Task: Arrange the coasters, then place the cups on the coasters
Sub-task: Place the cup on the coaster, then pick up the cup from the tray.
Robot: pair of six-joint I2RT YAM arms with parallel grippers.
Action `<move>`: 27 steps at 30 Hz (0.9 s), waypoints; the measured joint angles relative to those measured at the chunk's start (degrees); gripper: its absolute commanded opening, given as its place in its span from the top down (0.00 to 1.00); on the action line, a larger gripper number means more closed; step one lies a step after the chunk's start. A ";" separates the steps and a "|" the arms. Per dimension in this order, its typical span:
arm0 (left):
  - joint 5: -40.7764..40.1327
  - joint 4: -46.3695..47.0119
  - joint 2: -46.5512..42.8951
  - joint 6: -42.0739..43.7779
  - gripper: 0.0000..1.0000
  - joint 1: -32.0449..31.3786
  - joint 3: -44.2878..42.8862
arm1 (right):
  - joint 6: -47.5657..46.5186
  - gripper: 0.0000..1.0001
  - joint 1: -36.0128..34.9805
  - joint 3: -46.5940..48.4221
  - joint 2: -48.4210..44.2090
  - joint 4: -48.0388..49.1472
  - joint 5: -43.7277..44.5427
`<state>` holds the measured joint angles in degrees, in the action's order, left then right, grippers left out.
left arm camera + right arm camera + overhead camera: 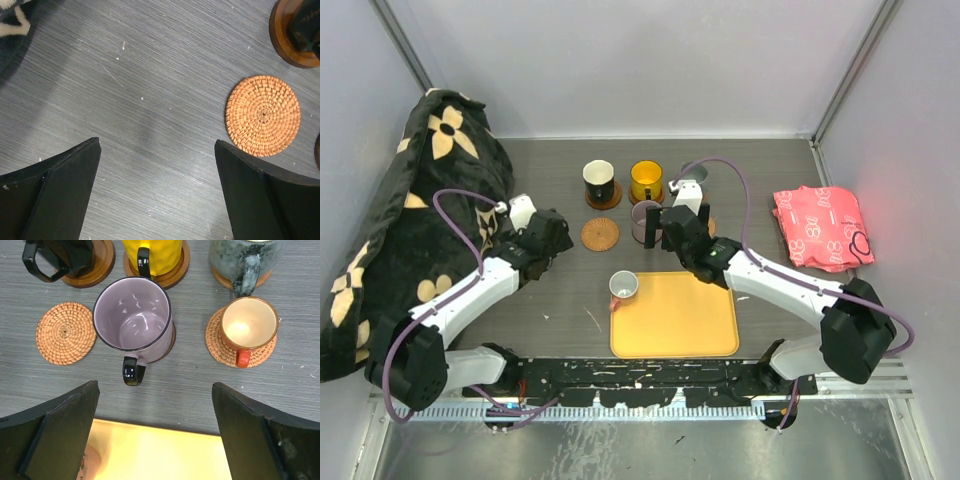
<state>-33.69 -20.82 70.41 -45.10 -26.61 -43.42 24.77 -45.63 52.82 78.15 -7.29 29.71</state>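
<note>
Five cups stand on coasters: a black-and-cream cup (pixel 60 255), an orange-yellow cup (pixel 152 252) and a grey-green cup (pixel 240 260) in the back row, then a purple-grey cup (pixel 134 320) and a small brown cup (pixel 248 325) on a woven coaster (pixel 215 342). One woven coaster (pixel 66 332) (pixel 262 115) lies bare at the left. A white cup (pixel 623 288) stands by the tray's left edge. My right gripper (pixel 154 390) hovers open and empty just short of the purple cup's handle. Left of the bare coaster, my left gripper (pixel 156 145) is open over bare table.
A square yellow tray (pixel 680 320) lies at the front centre. A black floral blanket (pixel 400 220) is heaped along the left wall. A folded pink cloth (pixel 820 225) lies at the right.
</note>
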 measured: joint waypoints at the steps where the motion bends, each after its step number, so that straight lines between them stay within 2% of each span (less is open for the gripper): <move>1: -0.33 -0.22 -0.20 0.28 0.02 -0.44 -0.07 | -0.02 0.00 0.02 0.02 0.13 -0.07 0.17; 7: -3.41 -1.55 -2.67 2.67 0.02 -6.60 -0.28 | -0.28 0.00 0.11 1.18 2.89 -1.05 2.34; 12: -5.35 -3.54 -6.03 3.02 0.02 -11.98 -0.26 | -1.81 0.00 0.11 -0.42 1.70 1.07 1.38; 27: -6.93 -8.22 -8.96 3.82 0.02 -30.40 0.55 | -4.39 0.00 0.11 -13.14 -15.96 9.75 4.15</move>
<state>-40.62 -29.04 61.45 -41.28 -57.01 -42.87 20.38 -45.52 39.68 62.19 2.46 33.87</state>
